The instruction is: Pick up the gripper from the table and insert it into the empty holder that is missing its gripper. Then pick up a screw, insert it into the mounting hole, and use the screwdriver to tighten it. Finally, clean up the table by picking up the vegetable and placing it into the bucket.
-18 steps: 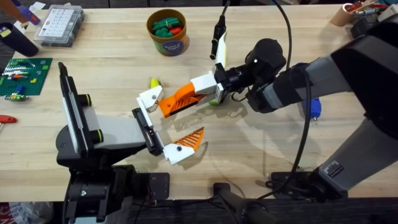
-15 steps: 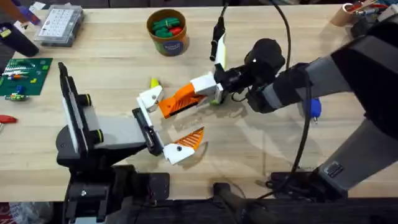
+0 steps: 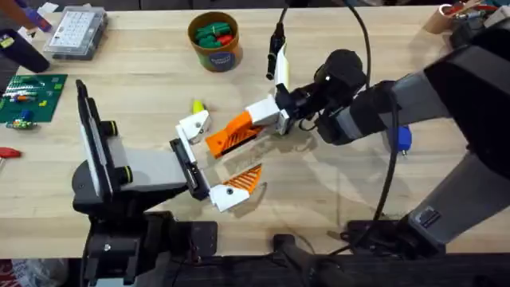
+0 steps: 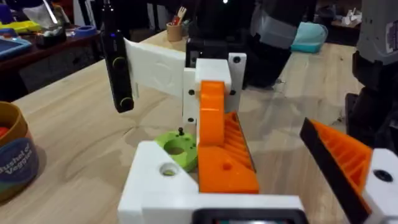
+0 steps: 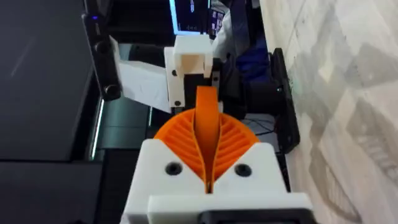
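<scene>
Where the right pincer sits: right pincer (image 3: 255, 119), white fingers with orange ribbed pads, well above the light wood-grain surface (image 3: 143, 88), facing the left pincer.
Right pincer state: closed narrow on the orange ribbed wedge-shaped plastic gripper (image 3: 229, 134), pads pressed to its two flat sides; the wedge sticks out past the fingertips.
Left pincer: left pincer (image 3: 225, 151) is held well above the surface, jaws wide apart, opening toward the right pincer.
Left pincer, one jaw: small white angular plastic holder (image 3: 194, 126) with no orange piece seated in it.
Left pincer, other jaw: matching white bracket (image 3: 223, 194) carrying its own orange ribbed finger (image 3: 245, 177).
Gripper position: free end of the wedge at the bare holder, right alongside it; left wrist view shows it lying against the holder's inner side. Whether it is seated, cannot tell.
Green disc: round green disc with a centre hole (image 4: 176, 146), on the surface under the right pincer.
Vegetable: small yellow toy vegetable with a green end (image 3: 198, 106), on the surface just beyond the holder, away from the right pincer.
Bucket: small round yellow-tan bucket with a dark printed band (image 3: 214, 41), upright, well beyond both pincers, green and red toys inside.
Screwdriver: blue pen-shaped screwdriver (image 3: 404, 140), far behind the right pincer, mostly hidden by that arm.
</scene>
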